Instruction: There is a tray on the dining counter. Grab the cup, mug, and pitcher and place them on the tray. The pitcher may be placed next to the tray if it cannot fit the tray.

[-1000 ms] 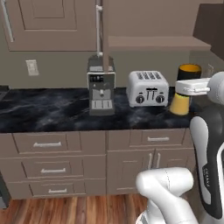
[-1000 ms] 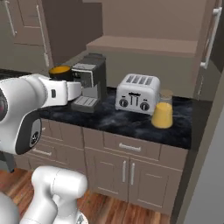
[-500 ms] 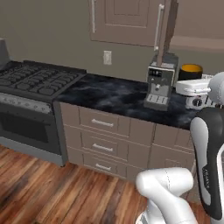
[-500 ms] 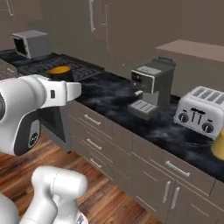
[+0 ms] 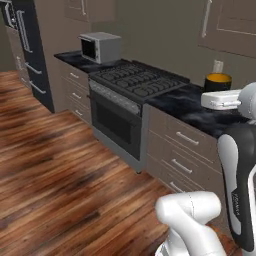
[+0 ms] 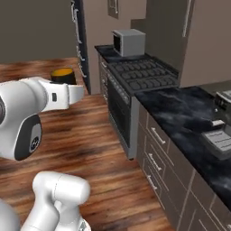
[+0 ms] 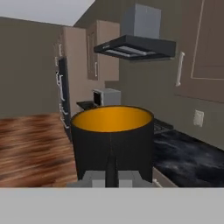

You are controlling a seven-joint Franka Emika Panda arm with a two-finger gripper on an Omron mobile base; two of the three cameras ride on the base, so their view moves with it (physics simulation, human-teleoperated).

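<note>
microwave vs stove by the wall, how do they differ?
The microwave is a small silver box on the black counter; the stove is a large unit standing on the floor. The microwave's door faces the room; the stove has dark burner grates on top and an oven door below. Both stand in the same cabinet run.

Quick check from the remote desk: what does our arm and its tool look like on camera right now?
Glossy white rounded arm segments with dark grey joint sections and faint grey lettering on the upright link. The hand ends in a white boxy housing. The tool shows small light-grey finger tips above a grey base. No cables visible.
</note>
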